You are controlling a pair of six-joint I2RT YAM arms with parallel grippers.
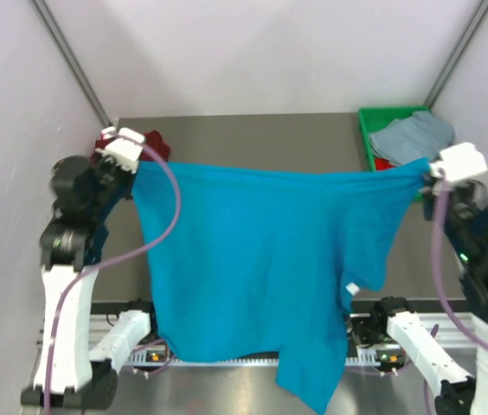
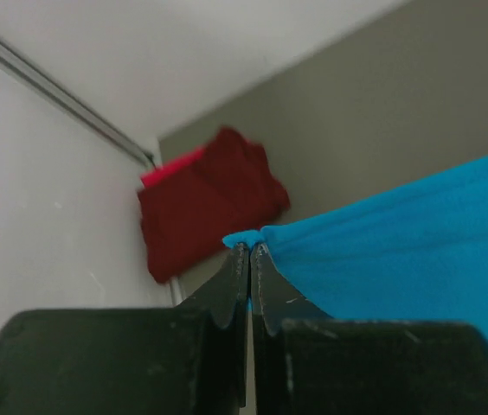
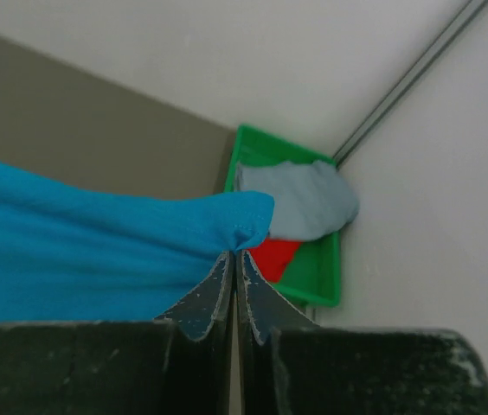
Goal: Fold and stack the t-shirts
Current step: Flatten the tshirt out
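We have the turquoise t-shirt (image 1: 261, 251) stretched in the air across the middle of the overhead frame, its lower part hanging toward the bottom edge. The left pincer (image 2: 250, 252) is pressed together on one top corner and the right pincer (image 3: 237, 255) on the other, each biting only a sliver of cloth. To spread it well, we judge both arms should descend together with the top edge taut and level, laying the body flat on the counter (image 1: 253, 138) without creases. Such thin grips could slip. The maroon t-shirt (image 2: 209, 203) lies upper left. The grey-blue t-shirt (image 3: 300, 199) and red t-shirt (image 3: 272, 257) sit in the green bin (image 3: 326, 281), upper right.
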